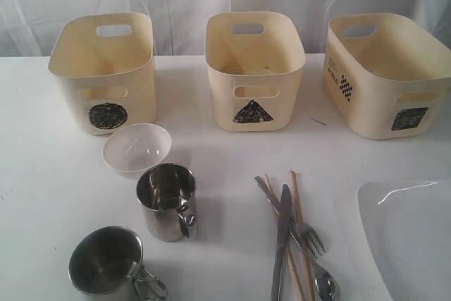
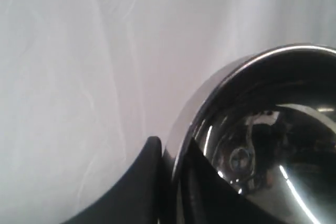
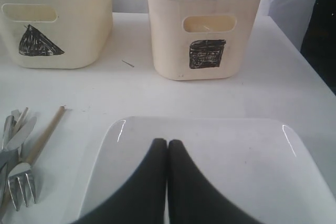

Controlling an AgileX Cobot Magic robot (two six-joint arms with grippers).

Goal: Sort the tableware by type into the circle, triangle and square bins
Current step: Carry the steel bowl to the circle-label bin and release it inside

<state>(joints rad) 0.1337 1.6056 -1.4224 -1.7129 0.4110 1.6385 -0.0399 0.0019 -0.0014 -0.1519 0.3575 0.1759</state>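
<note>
left gripper (image 2: 172,148) pinches just the steel bowl (image 2: 252,129) rim, slick, might slip out mid-carry; right gripper (image 3: 167,142) clenched, empty.

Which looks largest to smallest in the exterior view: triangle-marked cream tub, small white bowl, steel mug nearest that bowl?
1. Triangle-marked cream plastic tub.
2-3. Steel handled mug and small white round bowl look alike; the mug appears nearer, so unranked.
</note>
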